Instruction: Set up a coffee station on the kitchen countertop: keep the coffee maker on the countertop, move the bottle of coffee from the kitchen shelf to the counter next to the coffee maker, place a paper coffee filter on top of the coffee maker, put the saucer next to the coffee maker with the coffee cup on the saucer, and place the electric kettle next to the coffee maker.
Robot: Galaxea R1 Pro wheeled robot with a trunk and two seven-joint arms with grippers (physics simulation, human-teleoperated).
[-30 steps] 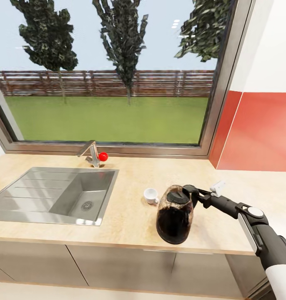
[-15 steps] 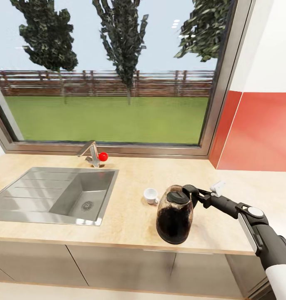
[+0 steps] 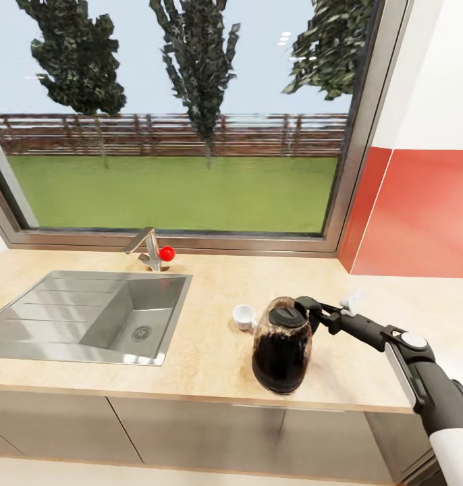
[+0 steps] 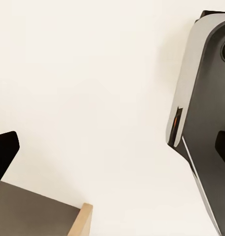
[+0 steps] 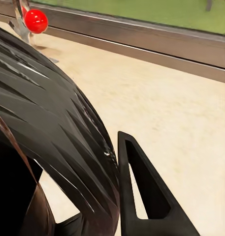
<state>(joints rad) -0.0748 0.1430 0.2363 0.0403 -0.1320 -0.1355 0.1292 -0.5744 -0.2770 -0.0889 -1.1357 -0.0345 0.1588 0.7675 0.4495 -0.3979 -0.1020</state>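
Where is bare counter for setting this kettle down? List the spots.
Free: kitchen countertop between sink and electric kettle; also behind the coffee cup toward the window. Crowded: around the cup, kettle and right hand.

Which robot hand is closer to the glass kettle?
Right. The right gripper is at the electric kettle's handle; the left gripper faces a blank wall, no kettle near it.

You get bright, even daylight from the window (image 3: 177, 155) beyond the right claw (image 3: 311, 311). The countertop (image 3: 204, 351) shows only a soft shadow beneath the electric kettle (image 3: 281, 352). The right wrist view blurs the kettle's black handle close up; the left wrist view is washed-out white.
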